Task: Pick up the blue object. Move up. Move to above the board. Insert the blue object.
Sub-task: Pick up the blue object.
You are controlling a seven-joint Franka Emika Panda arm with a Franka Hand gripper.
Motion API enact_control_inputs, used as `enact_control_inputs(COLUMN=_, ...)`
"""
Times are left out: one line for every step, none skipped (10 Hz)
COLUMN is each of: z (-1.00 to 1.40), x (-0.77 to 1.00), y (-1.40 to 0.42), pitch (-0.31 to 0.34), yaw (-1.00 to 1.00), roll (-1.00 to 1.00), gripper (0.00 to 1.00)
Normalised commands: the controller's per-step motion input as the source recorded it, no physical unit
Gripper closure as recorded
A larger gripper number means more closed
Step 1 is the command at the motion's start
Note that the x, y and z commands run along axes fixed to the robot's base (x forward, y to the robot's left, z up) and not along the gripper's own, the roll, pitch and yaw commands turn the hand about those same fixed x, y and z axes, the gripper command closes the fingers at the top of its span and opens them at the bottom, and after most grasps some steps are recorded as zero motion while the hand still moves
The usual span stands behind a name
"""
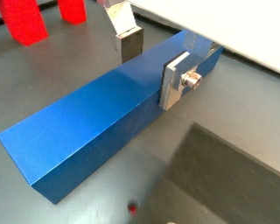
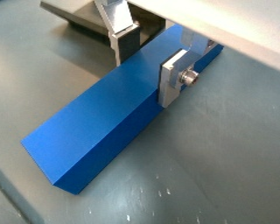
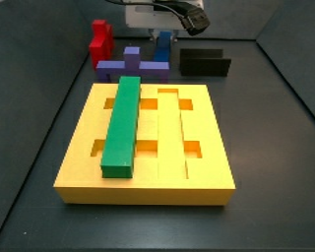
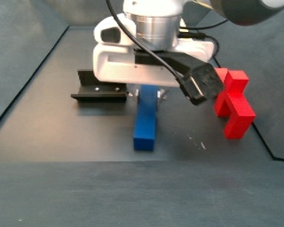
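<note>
The blue object [image 1: 95, 122] is a long dark blue bar lying flat on the dark floor; it also shows in the wrist view [image 2: 101, 122] and in both side views [image 3: 164, 46] [image 4: 145, 120]. My gripper [image 1: 153, 63] [image 2: 152, 59] straddles the bar near its middle. One silver finger [image 1: 175, 80] lies against its near side and the dark pad of the far finger [image 1: 130, 48] stands at its far edge. The jaws look shut on the bar. The yellow board [image 3: 200, 148] lies apart from the gripper, with a green bar [image 3: 125, 123] in one groove.
A purple cross-shaped block [image 3: 131, 67] lies between the blue bar and the board. A red block [image 3: 99, 41] [image 4: 233, 102] [image 1: 25, 22] stands beside the bar. The dark fixture [image 3: 204, 61] [image 4: 99, 90] stands on the bar's other side.
</note>
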Motion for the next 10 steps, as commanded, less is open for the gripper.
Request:
enact_control_inputs(z=0.00, x=0.00, y=0.00, pitch=0.000, yaw=0.00, roll=0.00, gripper=1.00)
enact_control_inputs(z=0.00, x=0.00, y=0.00, pitch=0.000, yaw=0.00, roll=0.00, gripper=1.00)
enact_control_inputs(z=0.00, x=0.00, y=0.00, pitch=0.000, yaw=0.00, roll=0.00, gripper=1.00)
enact_control_inputs(z=0.00, x=0.00, y=0.00, pitch=0.000, yaw=0.00, roll=0.00, gripper=1.00)
enact_control_inputs(z=0.00, x=0.00, y=0.00, pitch=0.000, yaw=0.00, roll=0.00, gripper=1.00)
enact_control_inputs(z=0.00, x=0.00, y=0.00, pitch=0.000, yaw=0.00, roll=0.00, gripper=1.00)
enact_control_inputs(z=0.00, x=0.00, y=0.00, pitch=0.000, yaw=0.00, roll=0.00, gripper=1.00)
enact_control_inputs(z=0.00, x=0.00, y=0.00, pitch=0.000, yaw=0.00, roll=0.00, gripper=1.00)
enact_control_inputs(z=0.00, x=0.00, y=0.00, pitch=0.000, yaw=0.00, roll=0.00, gripper=1.00)
enact_control_inputs(z=0.00, x=0.00, y=0.00, pitch=0.000, yaw=0.00, roll=0.00, gripper=1.00)
